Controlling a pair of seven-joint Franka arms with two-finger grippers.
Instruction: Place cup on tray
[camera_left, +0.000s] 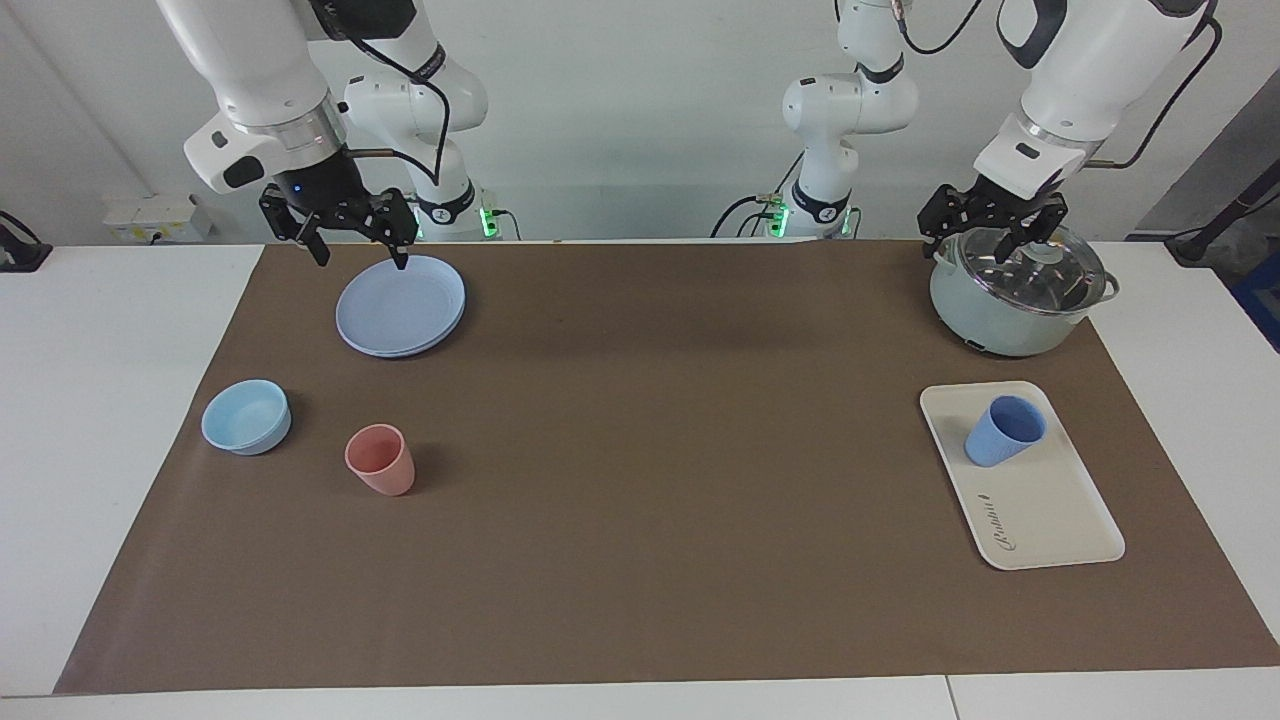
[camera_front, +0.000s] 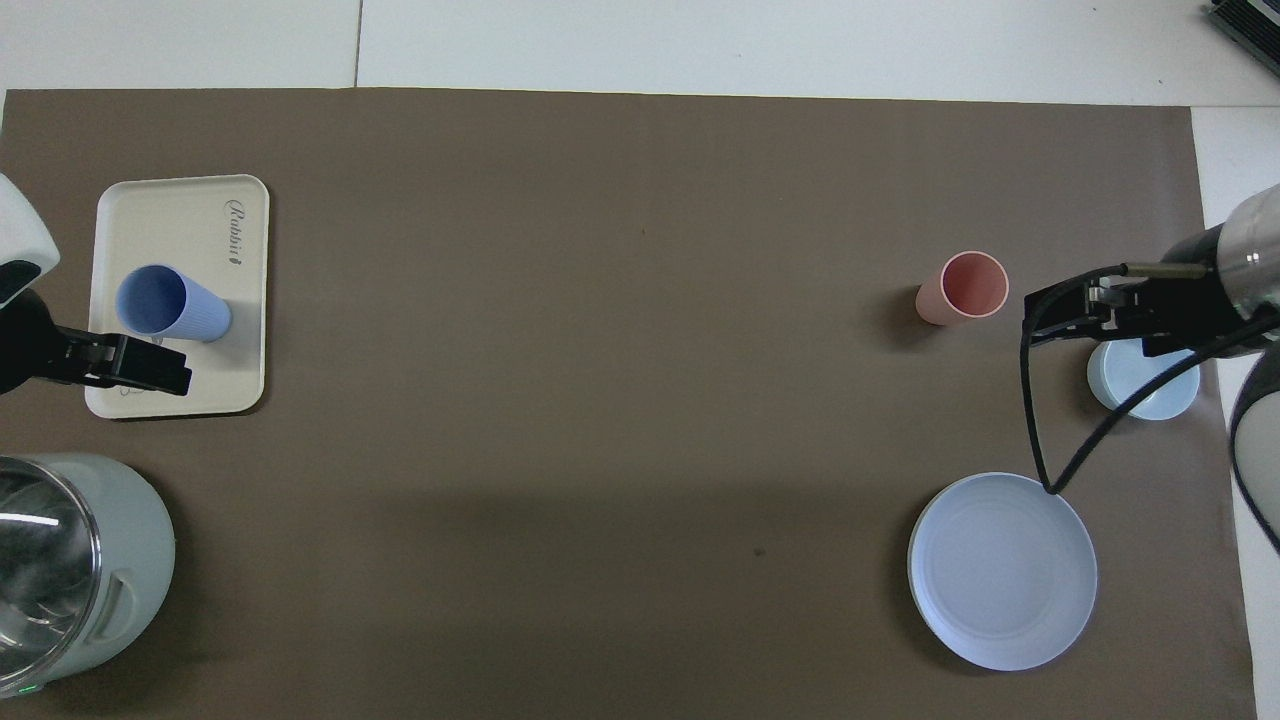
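The periwinkle-blue cup (camera_left: 1004, 431) (camera_front: 168, 306) stands on the cream tray (camera_left: 1050, 510) (camera_front: 190, 225), on the half nearer to the robots, with nothing holding it. My left gripper (camera_left: 985, 250) (camera_front: 150, 368) hangs open and empty in the air near the tray, apart from the cup. Toward the right arm's end of the table, my right gripper (camera_left: 360, 258) (camera_front: 1060, 310) is raised near the pink tumbler. It is open and holds nothing.
A pale green pot with a glass lid (camera_left: 1020, 295) (camera_front: 70, 560) sits nearer to the robots than the tray. At the right arm's end lie a round blue plate (camera_left: 400, 305) (camera_front: 1002, 570), a light-blue bowl (camera_left: 246, 416) (camera_front: 1150, 395) and a pink tumbler (camera_left: 381, 460) (camera_front: 962, 288).
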